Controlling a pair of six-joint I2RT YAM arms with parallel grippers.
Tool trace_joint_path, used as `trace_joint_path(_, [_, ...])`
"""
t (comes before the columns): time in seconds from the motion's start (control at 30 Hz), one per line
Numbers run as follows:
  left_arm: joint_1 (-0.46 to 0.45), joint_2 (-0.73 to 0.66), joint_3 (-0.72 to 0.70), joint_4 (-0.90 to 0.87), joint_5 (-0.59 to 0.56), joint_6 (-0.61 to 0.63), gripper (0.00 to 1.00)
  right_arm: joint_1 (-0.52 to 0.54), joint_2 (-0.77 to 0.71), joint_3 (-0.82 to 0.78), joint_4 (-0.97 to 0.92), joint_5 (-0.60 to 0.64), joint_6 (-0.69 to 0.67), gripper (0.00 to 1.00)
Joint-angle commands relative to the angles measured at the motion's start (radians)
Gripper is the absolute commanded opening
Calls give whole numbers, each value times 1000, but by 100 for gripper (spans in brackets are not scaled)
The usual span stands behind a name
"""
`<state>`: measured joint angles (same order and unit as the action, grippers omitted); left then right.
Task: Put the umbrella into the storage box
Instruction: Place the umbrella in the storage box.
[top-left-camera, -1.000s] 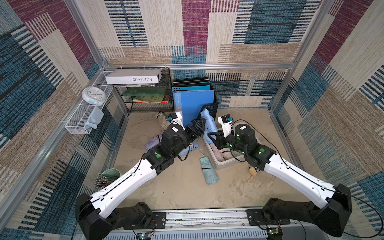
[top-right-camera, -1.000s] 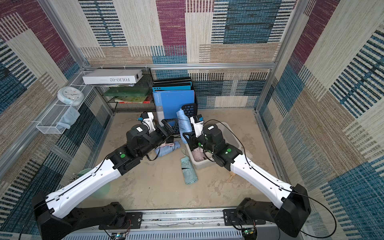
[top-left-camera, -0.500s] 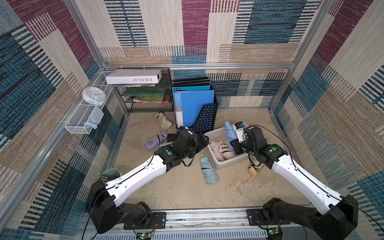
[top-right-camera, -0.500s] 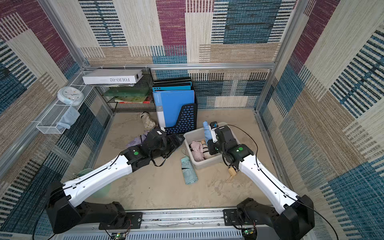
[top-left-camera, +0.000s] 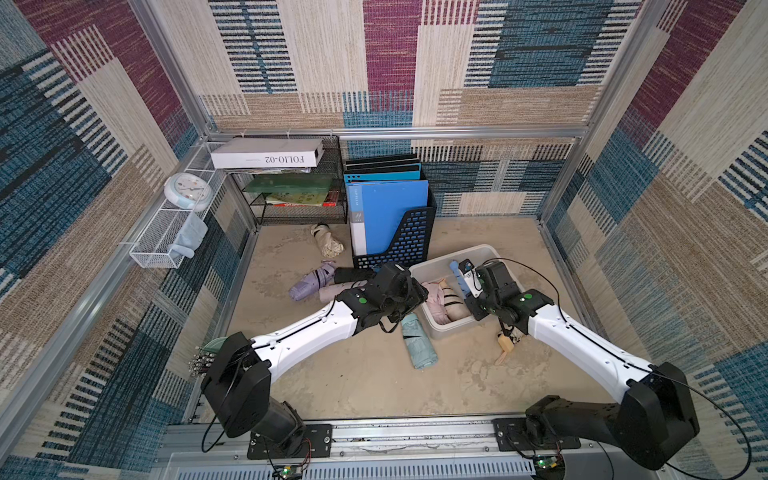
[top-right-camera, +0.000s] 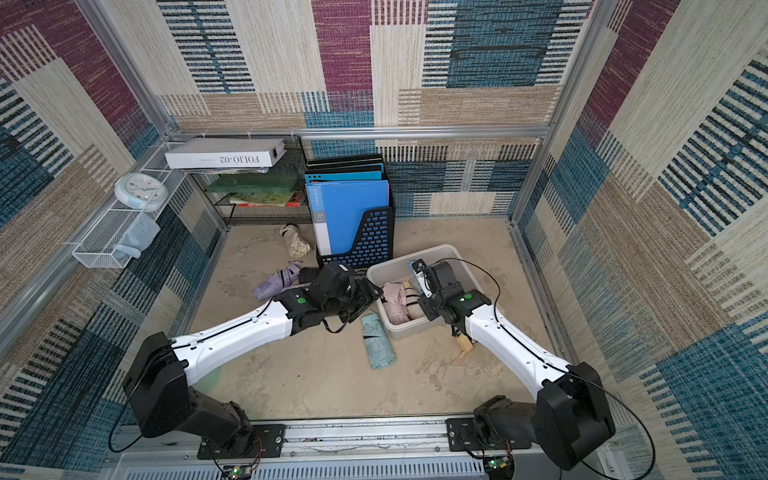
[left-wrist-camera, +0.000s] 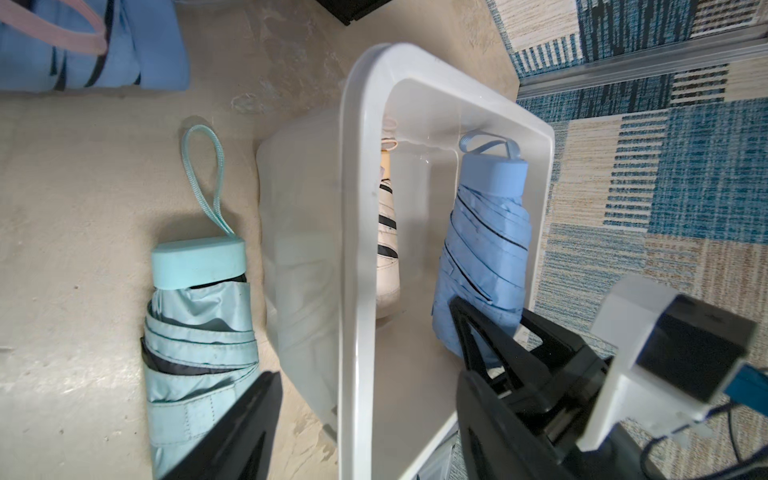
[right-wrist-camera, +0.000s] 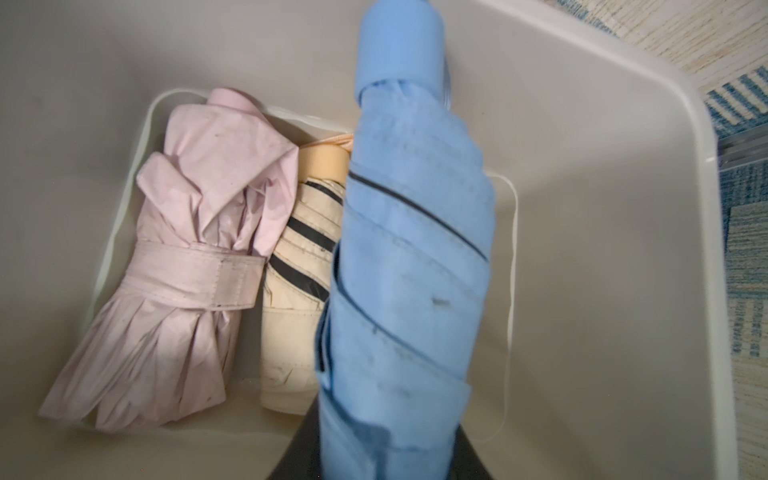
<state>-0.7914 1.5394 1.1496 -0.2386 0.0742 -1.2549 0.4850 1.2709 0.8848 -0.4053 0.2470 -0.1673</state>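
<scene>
Blue umbrella (right-wrist-camera: 411, 270), pleated fabric, clamped by the right gripper (top-left-camera: 462, 286) inside the smooth round-cornered storage box (left-wrist-camera: 353, 208); left gripper (left-wrist-camera: 365, 399) wide-jawed.

Noted: my right pincer (top-left-camera: 460, 284) has carried the blue umbrella (right-wrist-camera: 411, 257) down into the storage box (left-wrist-camera: 353, 249); my left pincer (left-wrist-camera: 368, 380) has withdrawn from it, dropping to the box's rim.
</scene>
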Motion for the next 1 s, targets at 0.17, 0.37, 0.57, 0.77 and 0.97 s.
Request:
trace_joint_path(0.17, [1,75,35,17,10,40,58,-24,66,-15,85,-43,-51,19])
trace_joint_path(0.37, [1,101,51,9,0,60,43,-45,102,-12,47,-100,-73,20])
trace_joint_path(0.57, [3,137,110,-34,-15,121,33,-66,130,35,-33,-114,-75,28])
trace_joint_path(0.77, [11,156,139,-60,-36,166,31,-82,74,53,-46,-124,-55,55])
trace_joint_path(0.97, [15,173,162,-77,-34,207,30,-123,77,76,-9,-180,-27,57])
